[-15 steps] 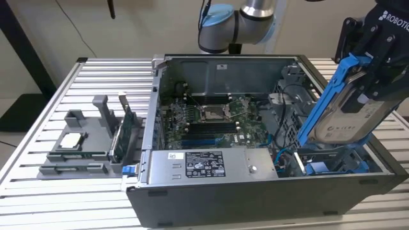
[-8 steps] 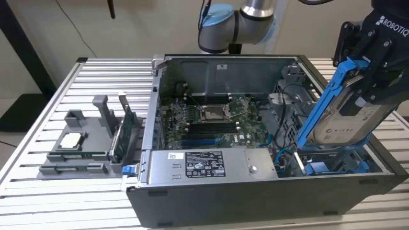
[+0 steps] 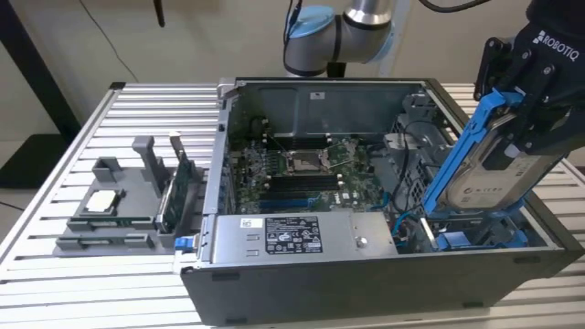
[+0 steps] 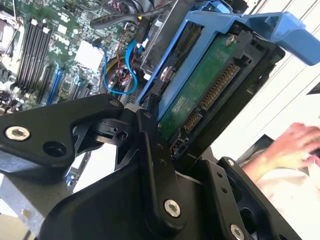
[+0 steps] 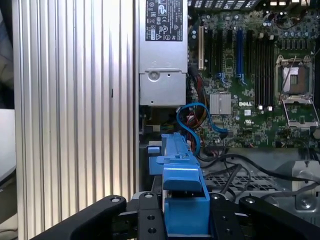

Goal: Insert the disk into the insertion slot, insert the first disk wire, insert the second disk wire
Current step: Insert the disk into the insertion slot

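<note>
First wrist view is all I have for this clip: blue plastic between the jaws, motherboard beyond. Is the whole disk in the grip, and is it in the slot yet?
Observer: Yes. The exterior view shows the gripper shut on the disk, which leans steeply.
Operator: Is it seated in the cage?
Observer: No. In the exterior view its lower end is down by the drive cage, but most of it stands above the case.
Operator: Is anyone nearby?
Observer: The second wrist view shows a person's hand beyond the disk's edge, apart from it.
</note>
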You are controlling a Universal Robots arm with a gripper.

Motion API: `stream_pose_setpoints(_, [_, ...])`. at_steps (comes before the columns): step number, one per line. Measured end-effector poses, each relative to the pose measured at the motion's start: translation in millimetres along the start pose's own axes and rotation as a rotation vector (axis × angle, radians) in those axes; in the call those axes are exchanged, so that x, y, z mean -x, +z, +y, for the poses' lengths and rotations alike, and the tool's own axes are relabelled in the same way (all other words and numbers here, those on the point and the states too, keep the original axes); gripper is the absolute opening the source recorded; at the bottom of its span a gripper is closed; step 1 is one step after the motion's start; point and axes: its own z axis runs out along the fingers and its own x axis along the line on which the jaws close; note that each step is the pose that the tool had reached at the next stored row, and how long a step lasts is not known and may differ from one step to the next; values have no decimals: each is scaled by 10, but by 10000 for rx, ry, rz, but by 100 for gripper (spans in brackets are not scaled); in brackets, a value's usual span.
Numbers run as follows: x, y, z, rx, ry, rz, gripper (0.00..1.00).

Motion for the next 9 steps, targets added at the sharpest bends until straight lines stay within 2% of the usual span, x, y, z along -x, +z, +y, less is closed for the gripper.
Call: stream_pose_setpoints(9, [0,24,-1,0,0,-1,33])
